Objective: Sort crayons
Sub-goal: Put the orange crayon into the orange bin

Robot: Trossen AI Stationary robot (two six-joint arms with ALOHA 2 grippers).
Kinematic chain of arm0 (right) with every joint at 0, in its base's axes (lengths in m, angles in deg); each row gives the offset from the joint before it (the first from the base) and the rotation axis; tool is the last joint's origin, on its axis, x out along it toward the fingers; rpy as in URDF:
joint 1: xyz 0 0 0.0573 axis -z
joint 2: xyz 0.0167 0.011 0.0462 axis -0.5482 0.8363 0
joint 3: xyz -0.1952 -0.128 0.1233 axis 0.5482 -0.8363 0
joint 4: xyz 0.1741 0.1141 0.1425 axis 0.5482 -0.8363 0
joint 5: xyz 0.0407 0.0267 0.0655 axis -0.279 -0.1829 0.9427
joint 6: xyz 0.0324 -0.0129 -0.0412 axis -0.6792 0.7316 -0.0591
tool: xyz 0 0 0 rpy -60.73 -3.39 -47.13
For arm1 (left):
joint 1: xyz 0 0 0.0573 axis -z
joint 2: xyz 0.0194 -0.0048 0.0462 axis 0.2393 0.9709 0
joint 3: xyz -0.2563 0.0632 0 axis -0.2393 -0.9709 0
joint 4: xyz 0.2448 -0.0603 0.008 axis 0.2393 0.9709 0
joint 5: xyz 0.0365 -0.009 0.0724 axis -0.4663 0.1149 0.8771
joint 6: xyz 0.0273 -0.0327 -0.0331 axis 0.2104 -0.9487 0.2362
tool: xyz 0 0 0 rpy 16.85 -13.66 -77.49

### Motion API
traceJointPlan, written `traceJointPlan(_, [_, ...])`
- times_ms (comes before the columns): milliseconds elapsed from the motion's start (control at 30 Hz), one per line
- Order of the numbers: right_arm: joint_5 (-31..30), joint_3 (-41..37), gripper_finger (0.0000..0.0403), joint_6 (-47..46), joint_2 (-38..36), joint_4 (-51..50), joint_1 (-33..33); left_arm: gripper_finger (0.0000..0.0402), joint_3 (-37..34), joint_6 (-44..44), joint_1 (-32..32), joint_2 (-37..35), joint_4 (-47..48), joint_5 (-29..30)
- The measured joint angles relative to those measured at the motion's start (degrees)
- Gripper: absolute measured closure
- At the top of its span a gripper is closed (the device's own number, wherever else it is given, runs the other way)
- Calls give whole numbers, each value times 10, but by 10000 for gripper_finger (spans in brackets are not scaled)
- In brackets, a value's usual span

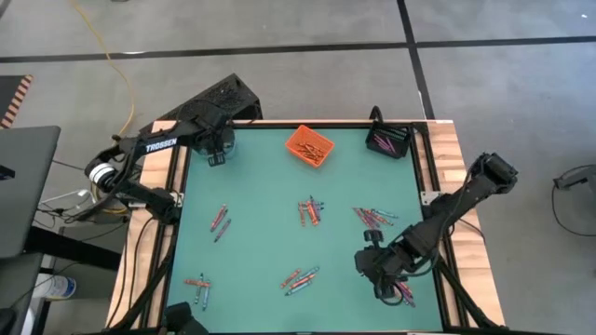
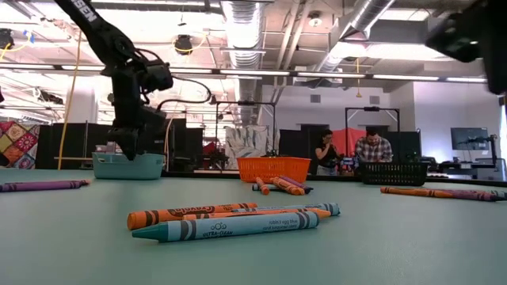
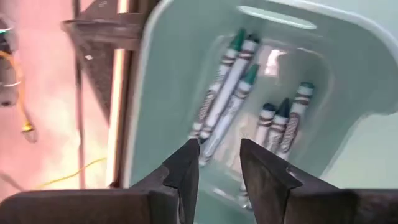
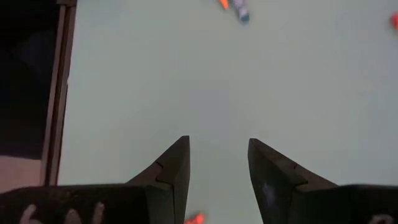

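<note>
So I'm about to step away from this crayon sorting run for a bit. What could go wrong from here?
The left end effector hangs open right over the teal bin; dropping lower, it could nudge the bin or the crayons inside.

The right end effector is open over bare mat, with a crayon pile close by its arm; a sweep could scatter it.

The loose crayons lie in mixed-colour clusters, so a grasp may take two colours at once.

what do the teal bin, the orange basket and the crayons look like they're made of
The teal bin looks like smooth moulded plastic: glossy walls with soft highlights, rounded corners. The orange basket seems plastic too, its sides a fine open lattice. The crayons look like wax sticks in matte printed paper wrappers, with bare pointed tips showing.
</note>
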Motion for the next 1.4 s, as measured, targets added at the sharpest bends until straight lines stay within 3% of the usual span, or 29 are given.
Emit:
traceJointPlan(200, [0, 0, 249, -115, 0, -42, -45, 294, 0, -40, 28, -62, -1, 0])
traceJointPlan(433, [-33, 0, 249, -252, 0, -49, -100, 294, 0, -132, 84, -137, 12, -81])
traceJointPlan(633, [-54, 0, 249, -409, 1, -109, -151, 294, 0, -226, 168, -170, 23, -166])
traceJointPlan(733, [-62, 0, 249, -497, 10, -144, -189, 294, 0, -275, 233, -172, 20, -176])
traceJointPlan(1033, [12, 0, 249, -658, 107, -162, -281, 294, 0, -394, 475, -171, -60, -132])
traceJointPlan(1200, [33, 0, 249, -674, 143, -164, -290, 294, -1, -416, 594, -159, -150, -76])
traceJointPlan(1400, [32, 0, 249, -665, 150, -174, -283, 294, -1, -414, 676, -104, -247, -31])
